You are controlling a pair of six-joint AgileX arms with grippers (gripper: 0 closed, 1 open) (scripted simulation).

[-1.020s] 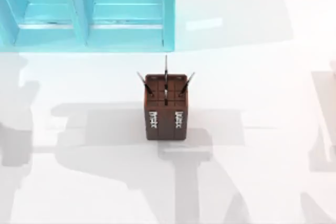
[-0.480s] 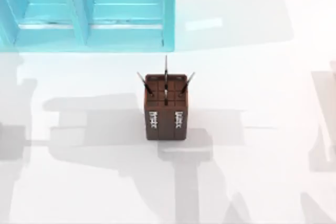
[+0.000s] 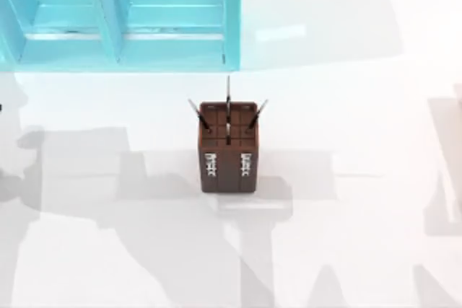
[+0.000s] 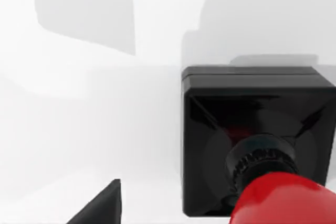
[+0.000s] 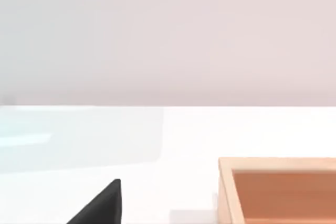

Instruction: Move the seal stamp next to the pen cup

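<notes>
On the top view's left stands a large turquoise shelf unit at the back of the white table. Your left arm is the nearer one to the job: in its wrist view the seal stamp sits directly below the camera on the table, its red knob rising straight up towards the lens from the square black base, so its long axis points at the wrist. One dark fingertip of the left gripper shows beside the stamp, apart from it; you cannot tell how wide the jaws stand.

In the middle of the table stands the pen cup, upright, thin pens sticking out.

The right arm looks parked, with a shallow orange-brown tray near it; its jaws cannot be judged either.
</notes>
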